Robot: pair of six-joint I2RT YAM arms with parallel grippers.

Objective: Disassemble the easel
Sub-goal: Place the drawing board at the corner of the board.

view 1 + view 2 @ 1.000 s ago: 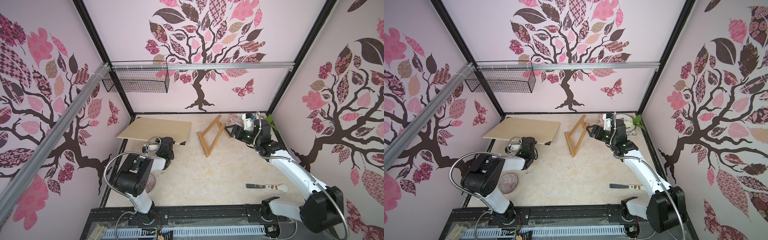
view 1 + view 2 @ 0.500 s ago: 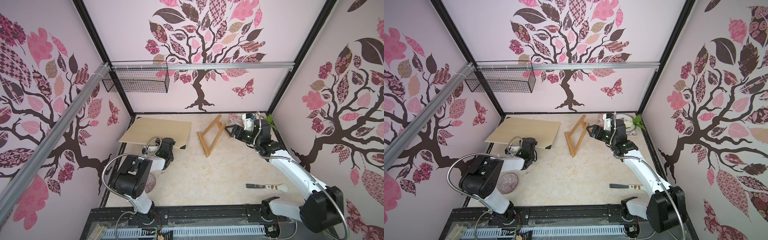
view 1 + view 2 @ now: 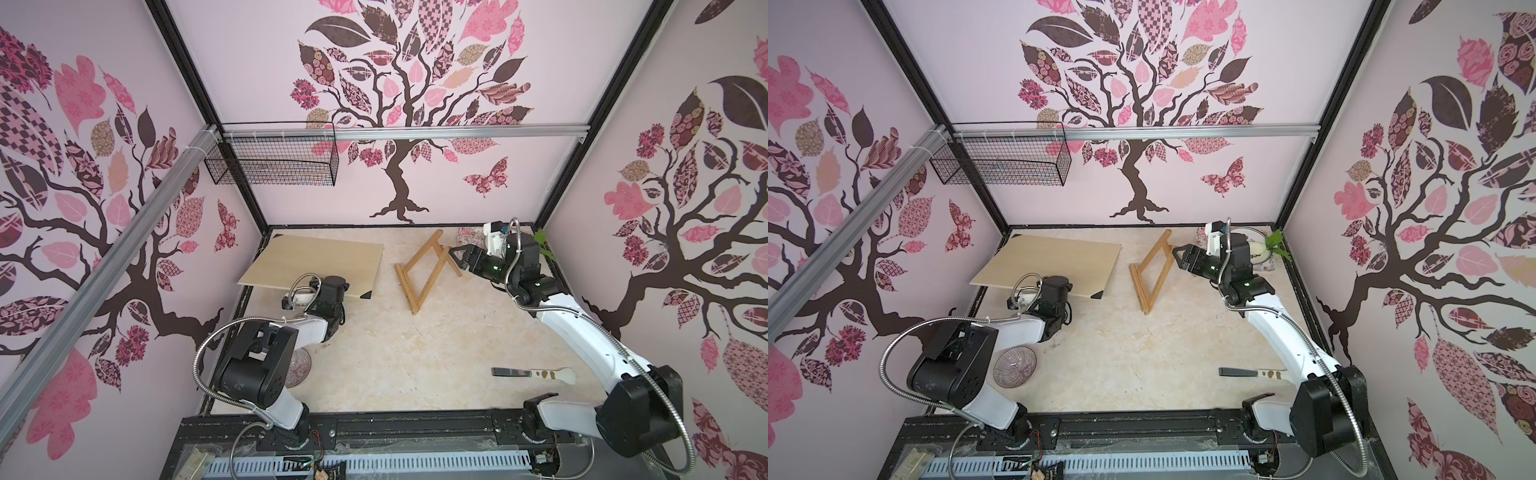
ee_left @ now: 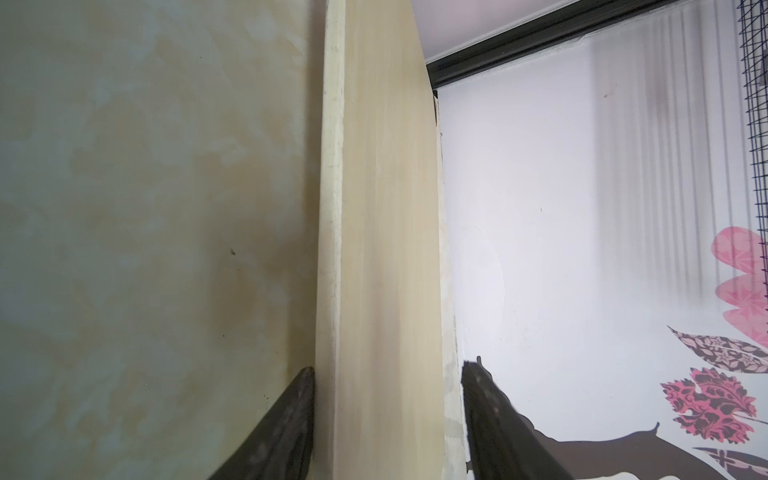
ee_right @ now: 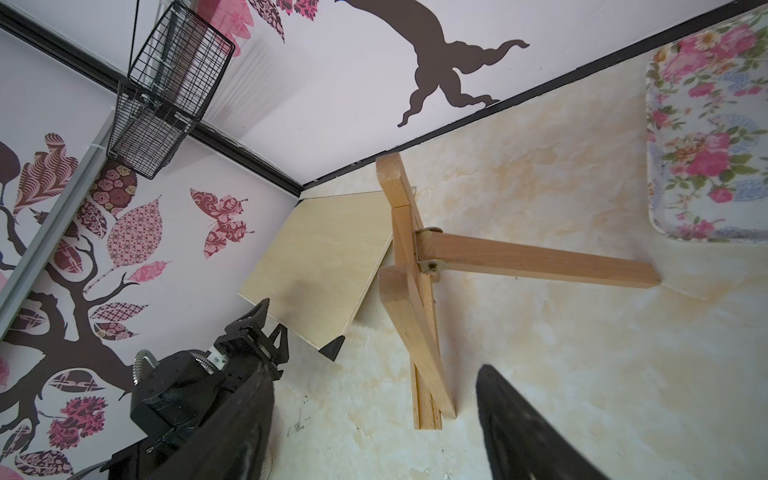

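The easel [image 3: 424,270] [image 3: 1148,270] [image 5: 411,291] stands at the back middle of the table, honey-coloured slats with its back leg spread toward my right arm. My right gripper [image 3: 455,254] [image 3: 1179,254] [image 5: 374,372] hovers open just beside that back leg, with nothing between its fingers. The large pale board [image 3: 316,262] [image 4: 386,208] lies at the back left. My left gripper [image 4: 388,368] is open astride the board's near edge. One finger lies against the edge and the other stands clear of the board's face.
A floral tray [image 5: 706,124] sits in the back right corner with a leafy vegetable [image 3: 1273,245] on it. A spatula [image 3: 536,374] lies at the front right. A glass dish [image 3: 1015,365] sits under my left arm. A wire basket [image 3: 274,160] hangs on the back wall.
My left gripper's jaws have spread apart on the board's edge, letting go of it. The board, the easel and my right arm have hardly moved.
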